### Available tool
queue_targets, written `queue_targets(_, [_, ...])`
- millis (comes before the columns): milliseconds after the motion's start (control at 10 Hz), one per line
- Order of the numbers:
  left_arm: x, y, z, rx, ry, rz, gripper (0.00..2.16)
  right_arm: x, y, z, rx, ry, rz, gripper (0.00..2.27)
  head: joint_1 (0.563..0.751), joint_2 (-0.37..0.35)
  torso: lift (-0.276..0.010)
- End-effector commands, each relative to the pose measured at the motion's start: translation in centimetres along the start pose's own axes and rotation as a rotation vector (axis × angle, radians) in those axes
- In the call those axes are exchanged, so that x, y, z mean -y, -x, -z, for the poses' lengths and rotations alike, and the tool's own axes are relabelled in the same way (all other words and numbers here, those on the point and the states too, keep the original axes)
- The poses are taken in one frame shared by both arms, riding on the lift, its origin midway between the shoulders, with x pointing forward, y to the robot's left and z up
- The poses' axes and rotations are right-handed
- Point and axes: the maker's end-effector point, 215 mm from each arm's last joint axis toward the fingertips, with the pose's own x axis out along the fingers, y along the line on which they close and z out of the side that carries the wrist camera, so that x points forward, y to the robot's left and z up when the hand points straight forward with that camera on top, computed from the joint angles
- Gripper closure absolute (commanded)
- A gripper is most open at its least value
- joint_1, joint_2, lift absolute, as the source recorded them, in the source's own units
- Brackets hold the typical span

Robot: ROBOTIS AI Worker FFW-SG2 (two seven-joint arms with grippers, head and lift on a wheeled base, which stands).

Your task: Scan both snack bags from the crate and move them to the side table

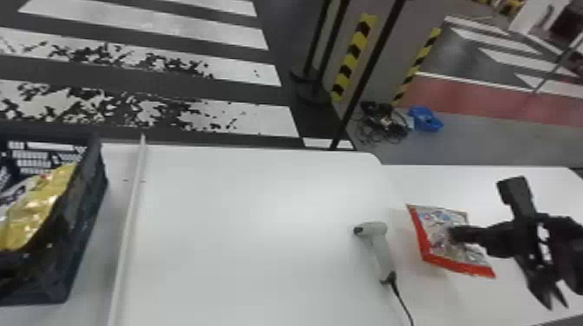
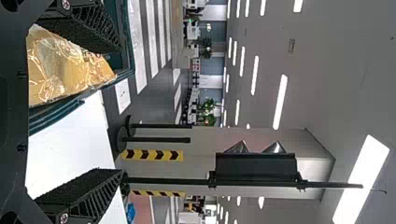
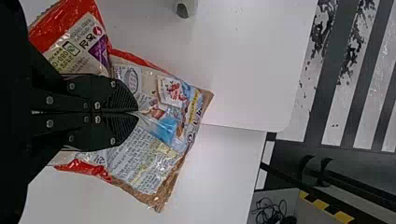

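Here, our right gripper (image 3: 138, 112) has its two fingers closed together, pinching the middle of a red-edged snack bag (image 1: 438, 223), just beside the scanner (image 1: 382, 255) and near where the white table (image 1: 260, 216) meets the side table (image 1: 433, 182). We judge the bag light and soft, its glossy film slippery and its contents perhaps crushable, so we want a firm, gentle pinch. Our left gripper (image 2: 121, 110) is spread wide, holding nothing, near the yellow snack bag (image 2: 60, 70) in the crate (image 1: 82, 225); we would take that one by its upper edge.
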Motion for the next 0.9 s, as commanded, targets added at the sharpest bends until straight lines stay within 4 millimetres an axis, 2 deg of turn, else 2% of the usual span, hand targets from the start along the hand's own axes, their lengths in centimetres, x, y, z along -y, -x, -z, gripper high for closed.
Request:
queue_targets(0, [0.0, 0.0, 0.0, 0.000, 0.001, 0.001, 0.08, 0.8, -0.3, -0.7, -0.003, 0.043, 0.010, 2.24, 0.695, -0.350, -0.095])
queue_targets(100, [0.2, -0.1, -0.1, 0.006, 0.005, 0.002, 0.08, 2.0, -0.3, -1.0, -0.012, 0.071, 0.038, 2.24, 0.695, -0.350, -0.095])
queue_targets(500, [0.6, -0.6, -0.5, 0.014, 0.000, 0.020, 0.08, 6.0, 0.1, 1.3, -0.073, 0.097, 0.116, 2.24, 0.695, -0.350, -0.095])
queue_targets(600, [0.9, -0.8, -0.6, 0.016, 0.003, 0.028, 0.08, 6.3, 0.1, 2.0, -0.103, 0.075, 0.126, 2.12, 0.695, -0.350, -0.095])
queue_targets(700, [0.9, -0.9, -0.7, 0.018, 0.000, 0.029, 0.08, 6.4, 0.2, 2.6, -0.125, 0.056, 0.128, 0.61, 0.695, -0.350, -0.095])
queue_targets(800, [0.8, -1.0, -0.9, 0.020, -0.002, 0.030, 0.08, 6.3, 0.2, 2.5, -0.123, 0.054, 0.122, 0.00, 0.695, -0.350, -0.095])
